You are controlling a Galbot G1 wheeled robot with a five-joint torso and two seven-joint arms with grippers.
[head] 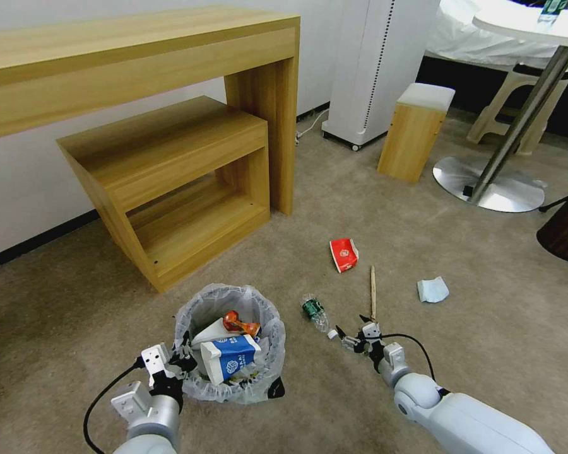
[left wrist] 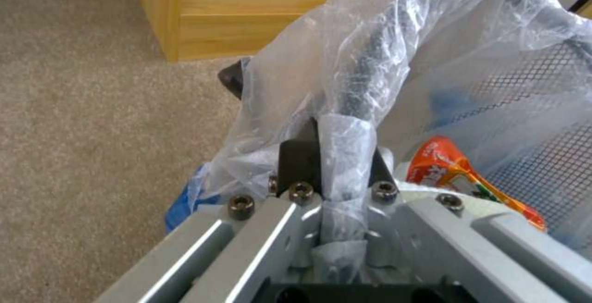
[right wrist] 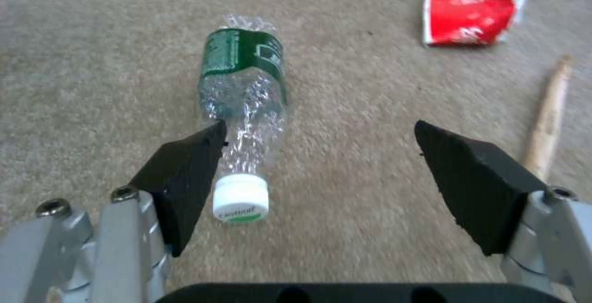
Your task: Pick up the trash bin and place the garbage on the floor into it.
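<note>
Trash bin [head: 233,378] on the floor [head: 76,315], rim clamped by left gripper [left wrist: 336,155] fingers — blue-white carton [head: 230,356], orange packet [head: 241,324] held inside. Green-label bottle [right wrist: 243,90] lies on carpet beside right gripper [right wrist: 321,173], fingers spread apart.

Beige short-pile carpet [head: 372,208] covers the room. At far left, a light wooden desk [head: 139,57] stands against a white wall [head: 19,183], sheltering a lower wooden shelf unit [head: 170,183]. Farther right stand a tall white appliance [head: 378,63], a small white-topped wooden stool [head: 415,132] and a round white table on a steel pedestal [head: 517,126].
</note>
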